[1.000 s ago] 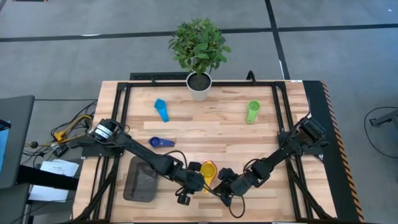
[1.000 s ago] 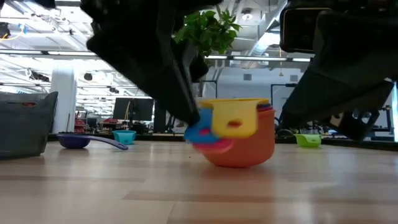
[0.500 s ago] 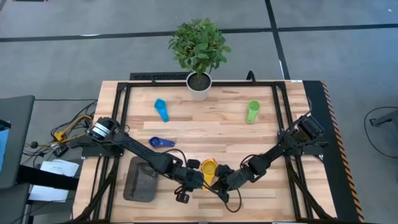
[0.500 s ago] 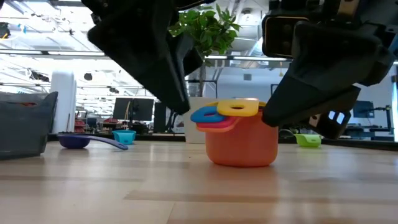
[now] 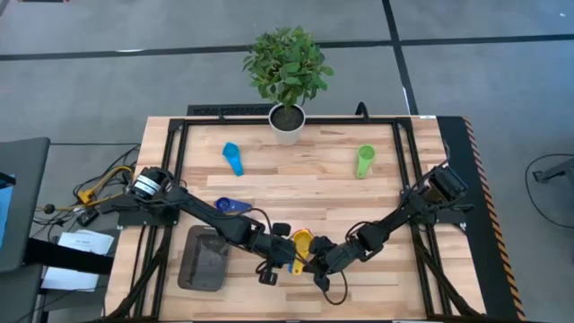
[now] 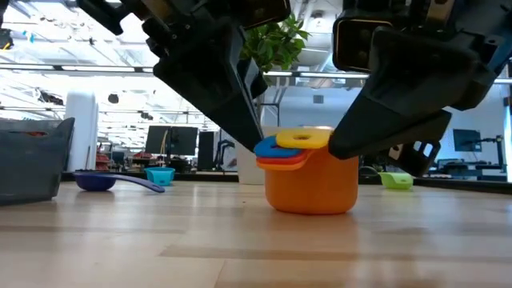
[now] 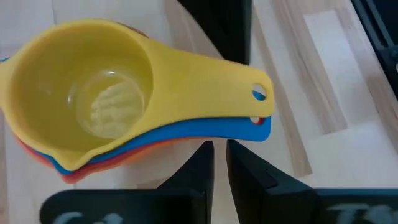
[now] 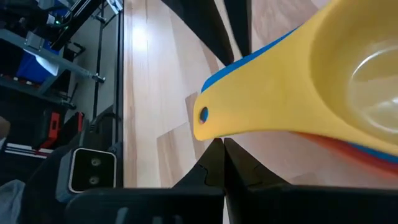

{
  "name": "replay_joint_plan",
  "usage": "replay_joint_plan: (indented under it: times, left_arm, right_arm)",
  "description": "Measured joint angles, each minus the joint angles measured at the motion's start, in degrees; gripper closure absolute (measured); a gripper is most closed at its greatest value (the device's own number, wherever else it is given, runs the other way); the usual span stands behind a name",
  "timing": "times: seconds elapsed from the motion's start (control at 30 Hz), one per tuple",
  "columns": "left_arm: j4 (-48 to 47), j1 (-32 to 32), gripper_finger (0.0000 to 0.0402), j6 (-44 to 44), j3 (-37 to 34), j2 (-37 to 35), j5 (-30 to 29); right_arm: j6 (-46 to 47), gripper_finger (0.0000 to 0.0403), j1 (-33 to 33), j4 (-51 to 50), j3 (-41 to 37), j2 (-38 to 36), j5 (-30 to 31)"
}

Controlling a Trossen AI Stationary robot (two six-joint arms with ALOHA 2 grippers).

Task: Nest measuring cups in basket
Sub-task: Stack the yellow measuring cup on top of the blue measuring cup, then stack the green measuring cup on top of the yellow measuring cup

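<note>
1. Starting with the biggest item: the basket (image 5: 204,261) sits just beside your left arm, behind its fingers. You will see no cup in it that the pictures show, so the final placing is not yet done.
2. Both arms meet in the table's near half. The left gripper (image 5: 285,254) and right gripper (image 5: 316,260) flank the nested stack (image 5: 300,243).
3. The stack stands upright on the wood, outside the basket. It is orange outermost, then red, medium blue, and the yellow cup (image 7: 87,99) on top.
4. Left fingers (image 7: 200,163) are drawn nearly together, with a narrow gap showing. They lie just under the stacked handles (image 6: 290,150), and you cannot tell whether they pinch anything.
5. Right fingers (image 8: 217,160) are shut, their tips just below the yellow handle's end, gripping nothing visible.
6. Three cups lie loose, well apart from both sets of fingers. The dark blue cup (image 5: 230,205) is beside the left arm. The light blue cup (image 5: 233,158) and green cup (image 5: 364,161) are farther back.
7. My judgement: you are about halfway. Four cups are nested; three remain to add, and the stack is yet to go into the basket.
</note>
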Motion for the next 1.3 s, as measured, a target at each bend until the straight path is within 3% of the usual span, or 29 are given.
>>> replay_joint_plan:
  times: [0.8, 1.17, 1.3]
  left_arm:
    - [1.71, 0.27, 0.0382, 1.14, -0.02, 0.00, 1.57]
    - [-4.30, 0.27, 0.0382, 0.39, 1.61, 0.00, 0.95]
    - [-7.87, 0.27, 0.0382, 1.80, 3.41, -0.21, -1.28]
  right_arm:
    - [-2.45, 0.0390, -1.04, 2.28, -0.11, -0.11, -1.57]
    - [-2.41, 0.0375, -0.48, -12.86, -0.04, -7.79, -0.93]
    - [-2.85, 0.0372, 0.28, -20.13, -0.02, -12.43, 2.45]
